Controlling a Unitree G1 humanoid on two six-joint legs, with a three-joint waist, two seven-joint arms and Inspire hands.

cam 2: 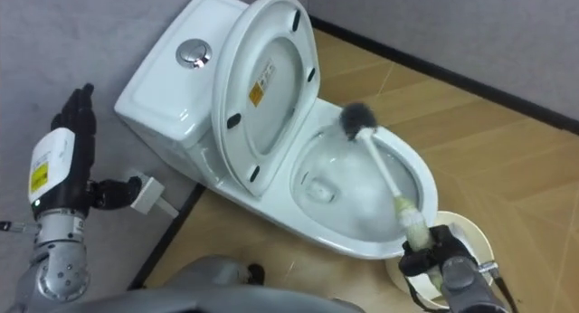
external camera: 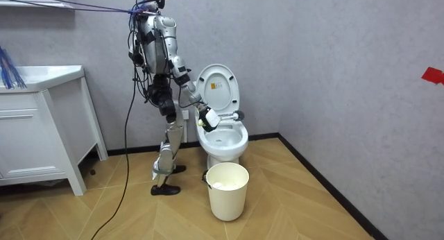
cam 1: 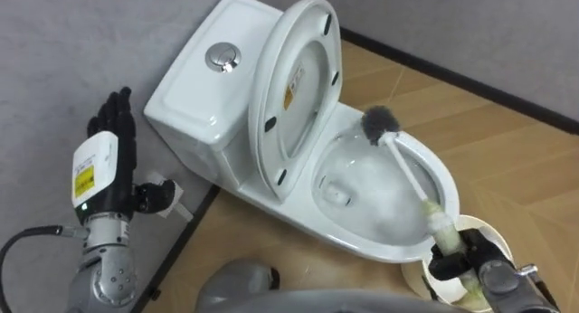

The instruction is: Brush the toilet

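Note:
A white toilet (cam 1: 208, 105) stands against the grey wall with its seat and lid (cam 1: 298, 78) raised. My right hand (cam 1: 455, 259) is at the lower right, shut on the white handle of a toilet brush (cam 1: 409, 173). The brush's grey bristle head (cam 1: 381, 123) is at the far rim of the bowl (cam 1: 362, 200), near the raised seat. My left hand (cam 1: 116, 128) is held up left of the cistern, fingers straight and holding nothing. In the room view I stand at the toilet's side (external camera: 222, 132), leaning toward it.
A white waste bin (external camera: 227, 190) stands on the wood floor in front of the toilet, and its rim (cam 1: 488, 233) lies just under my right hand. A white cabinet with a basin (external camera: 41, 122) stands at the room view's left. A water valve (cam 1: 161, 197) sits low beside the cistern.

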